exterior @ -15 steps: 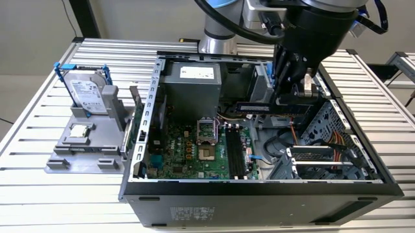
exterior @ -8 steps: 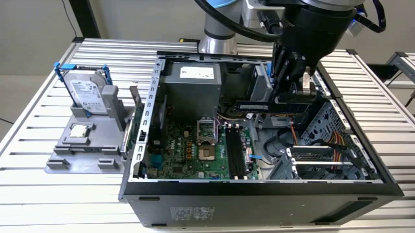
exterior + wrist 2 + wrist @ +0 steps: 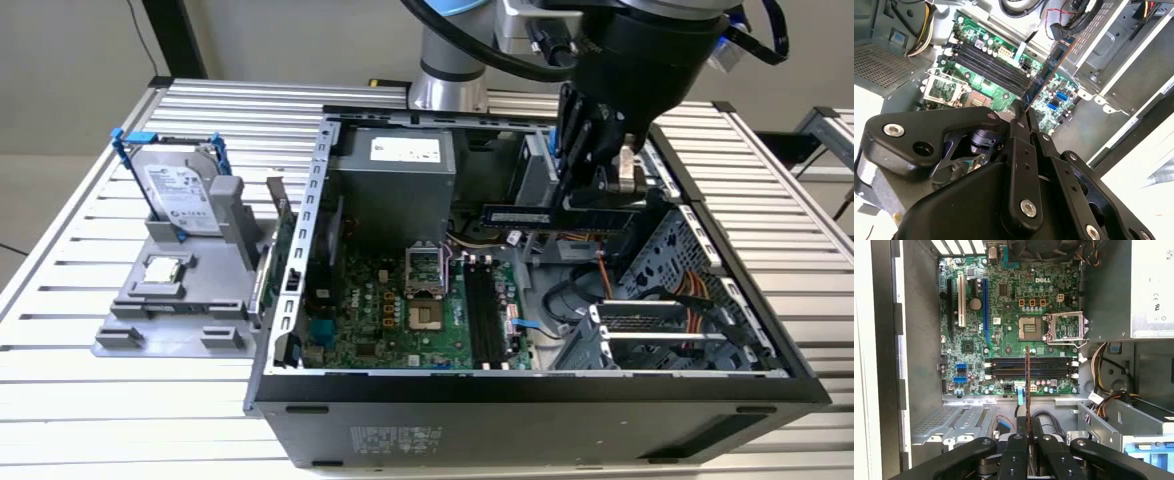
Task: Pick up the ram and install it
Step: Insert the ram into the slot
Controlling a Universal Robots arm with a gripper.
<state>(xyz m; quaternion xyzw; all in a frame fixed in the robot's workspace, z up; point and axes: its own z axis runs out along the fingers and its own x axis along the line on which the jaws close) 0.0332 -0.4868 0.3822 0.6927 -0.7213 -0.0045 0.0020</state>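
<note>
My gripper [image 3: 603, 190] is clamped on the ram [image 3: 561, 215]. The two fingers [image 3: 1015, 450] press against the flat faces of the stick near its middle, and the rest of it projects free on both sides of the fingertips. In the exterior view, the ram is held level in the air over the open computer case [image 3: 534, 420]. It sits near the power supply [image 3: 394, 180], on the side of it toward the exterior view's right. The ram is not seated; it is held clear above the motherboard [image 3: 387, 310]. In the second wrist view, the ram [image 3: 1046, 75] shows its blue face and a gold-coloured edge. There it runs out from the gripper [image 3: 1024, 114] over the memory slots [image 3: 986, 64], which lie next to the processor socket [image 3: 946, 87]. In the first wrist view, the ram [image 3: 1027, 385] is seen edge-on as a thin line. It extends from the gripper [image 3: 1027, 434] and crosses the long black memory slots [image 3: 1004, 367], which have white latches [image 3: 987, 371] at their ends. On the table [image 3: 107, 420], outside the case toward the exterior view's left, a hard drive [image 3: 180, 195] stands upright in a grey stand [image 3: 160, 300].
</note>
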